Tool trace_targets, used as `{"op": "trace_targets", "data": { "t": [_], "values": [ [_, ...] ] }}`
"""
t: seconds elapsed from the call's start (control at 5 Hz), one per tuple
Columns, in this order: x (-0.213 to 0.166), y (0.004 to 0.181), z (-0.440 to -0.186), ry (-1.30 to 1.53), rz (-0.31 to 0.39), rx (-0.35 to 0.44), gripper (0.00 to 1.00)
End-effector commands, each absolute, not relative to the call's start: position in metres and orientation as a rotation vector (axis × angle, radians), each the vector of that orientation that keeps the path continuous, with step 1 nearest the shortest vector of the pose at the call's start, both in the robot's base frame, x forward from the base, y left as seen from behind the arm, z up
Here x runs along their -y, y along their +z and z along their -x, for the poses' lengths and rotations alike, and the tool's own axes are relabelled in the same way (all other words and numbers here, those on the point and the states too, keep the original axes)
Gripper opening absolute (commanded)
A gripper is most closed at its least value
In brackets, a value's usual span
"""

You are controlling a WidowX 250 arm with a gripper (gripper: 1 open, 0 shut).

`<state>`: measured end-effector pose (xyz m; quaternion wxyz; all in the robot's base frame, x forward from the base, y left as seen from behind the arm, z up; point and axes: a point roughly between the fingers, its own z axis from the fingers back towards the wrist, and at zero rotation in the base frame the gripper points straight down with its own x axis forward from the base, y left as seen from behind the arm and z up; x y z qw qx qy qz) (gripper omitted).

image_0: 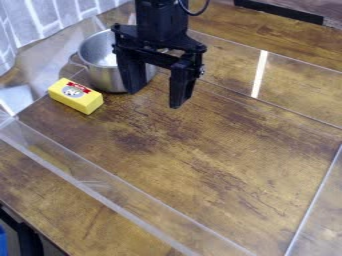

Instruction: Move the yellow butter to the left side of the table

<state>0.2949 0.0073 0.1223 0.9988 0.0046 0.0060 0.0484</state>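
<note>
The yellow butter (76,96), a small block with a red-and-white label, lies on the table (227,170) near its left edge, just in front of the steel pot. My black gripper (156,86) hangs pointing down, to the right of the butter and beside the pot. Its two fingers stand wide apart with nothing between them. The left finger (134,78) overlaps the pot's rim in this view. A clear gap of tabletop separates the gripper from the butter.
A shiny steel pot (102,58) stands at the back left, next to the gripper. Clear plastic edging (83,178) runs along the table's front and left edges. A tiled wall (40,18) rises at the top left.
</note>
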Motion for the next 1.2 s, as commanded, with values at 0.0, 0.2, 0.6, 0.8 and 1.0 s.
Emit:
{"op": "trace_targets", "data": {
  "t": [0.0, 0.2, 0.6, 0.8, 1.0],
  "values": [
    [-0.011, 0.132, -0.296, 0.066, -0.012, 0.040, 1.00],
    [-0.011, 0.130, -0.294, 0.032, -0.025, 0.040, 0.00],
    [-0.001, 0.132, -0.291, -0.069, -0.038, 0.044, 1.00],
    [0.006, 0.129, -0.293, -0.029, -0.041, 0.060, 1.00],
    [0.008, 0.126, -0.296, 0.009, -0.050, 0.083, 1.00]
  ]
}}
